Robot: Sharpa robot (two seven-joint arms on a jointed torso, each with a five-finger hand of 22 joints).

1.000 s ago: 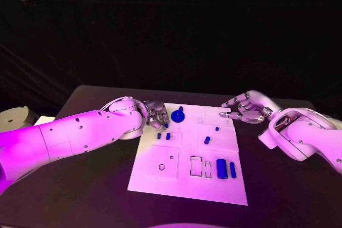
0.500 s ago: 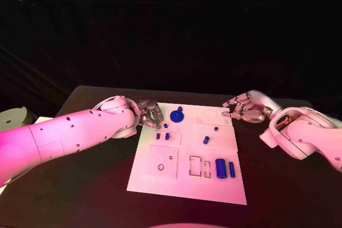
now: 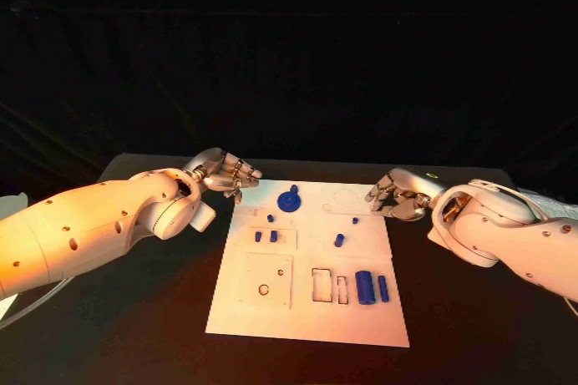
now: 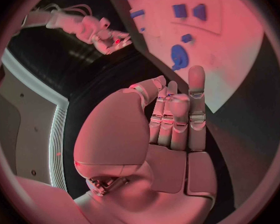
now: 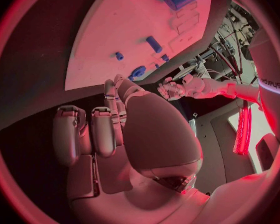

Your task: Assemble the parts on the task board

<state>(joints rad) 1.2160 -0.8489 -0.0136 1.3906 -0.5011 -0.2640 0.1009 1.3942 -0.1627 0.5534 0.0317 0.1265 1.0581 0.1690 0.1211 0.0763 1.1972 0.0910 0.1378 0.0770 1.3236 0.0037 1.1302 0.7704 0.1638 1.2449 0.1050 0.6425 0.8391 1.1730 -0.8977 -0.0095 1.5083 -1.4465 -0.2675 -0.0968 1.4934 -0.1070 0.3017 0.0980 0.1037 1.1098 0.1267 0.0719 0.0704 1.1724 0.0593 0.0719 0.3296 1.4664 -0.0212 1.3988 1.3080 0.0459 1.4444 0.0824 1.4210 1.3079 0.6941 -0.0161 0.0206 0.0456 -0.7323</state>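
While both hands hover off the board, I judge the step in hand to be the reach for a first part. My left hand (image 3: pixel 225 174) sits at the upper left of the frame, just beside the far left corner of the task board (image 3: pixel 307 318), fingers loosely extended and apart, holding nothing. My right hand (image 3: pixel 398 195) sits at the right of centre, just off the board's far right edge, fingers curled inward around nothing.

To do this well I would bring one hand over the board at a time, uncurl the right hand before it descends, and pinch a small piece from above so that neighbouring pieces are not knocked.

Count in the head view: one task board on the black table (image 3: pixel 133 318); one blue gear-shaped part (image 3: pixel 289 201) near the far edge; two small blocks (image 3: pixel 266 235) side by side below it; two pegs (image 3: pixel 338 240) at mid-board; one thick cylinder (image 3: pixel 364 283) and one thin bar (image 3: pixel 383 287) at lower right. Smaller specks I cannot resolve.
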